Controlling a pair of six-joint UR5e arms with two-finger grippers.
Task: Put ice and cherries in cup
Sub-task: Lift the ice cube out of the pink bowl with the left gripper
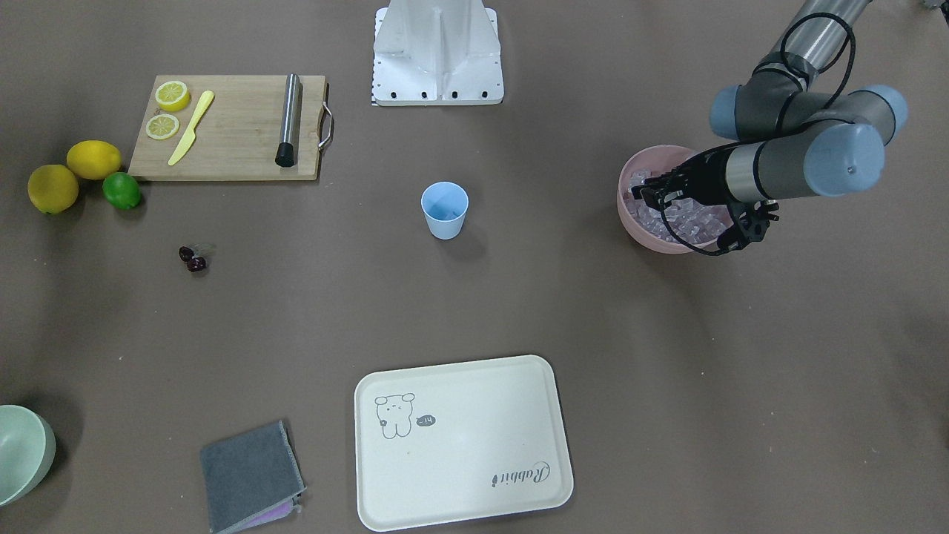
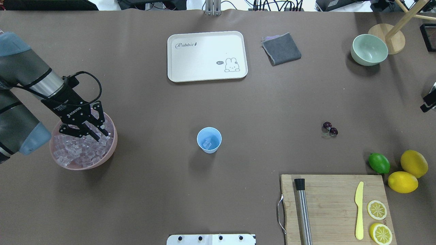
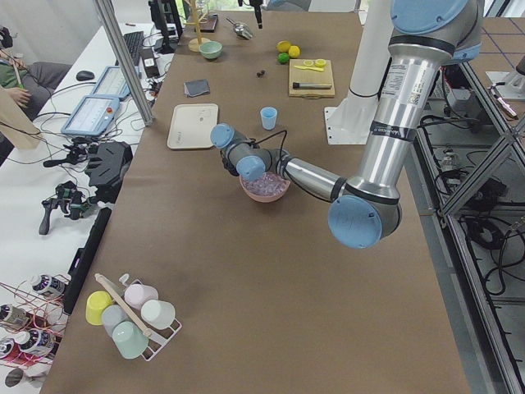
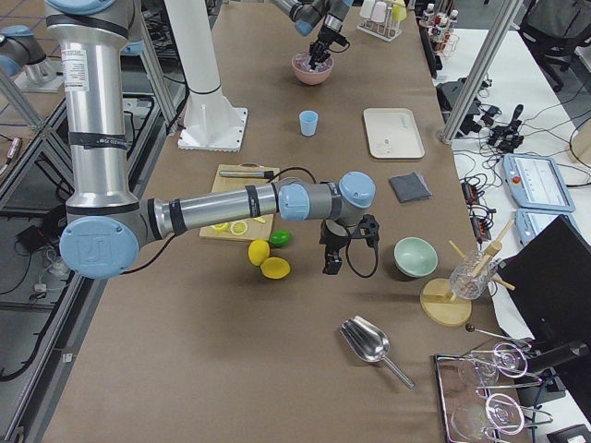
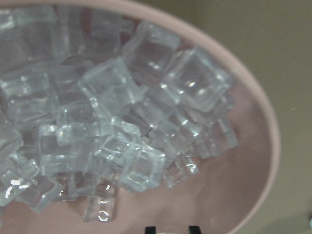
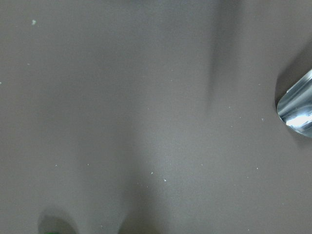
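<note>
The left gripper (image 2: 100, 136) sat among clear glassy ice cubes (image 2: 76, 151) in the round pink bowl (image 2: 87, 166), frame left. Pinching or spread, I couldn't tell; taking one cube squarely seemed wisest.

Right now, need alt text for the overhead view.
The left gripper, partly closed, reaches into a pink bowl of ice on the view's left. A light blue cup stands mid-table, seemingly with one cube inside, and the cherries lie well to its right. A tray, cloth, green bowl, fruit and cutting board sit around the edges.

light blue cup (image 2: 209, 140), pink bowl (image 2: 114, 143), clear pinkish ice (image 2: 81, 150), dark red cherries (image 2: 330, 128), cream tray (image 2: 204, 58) with rabbit drawing.
</note>
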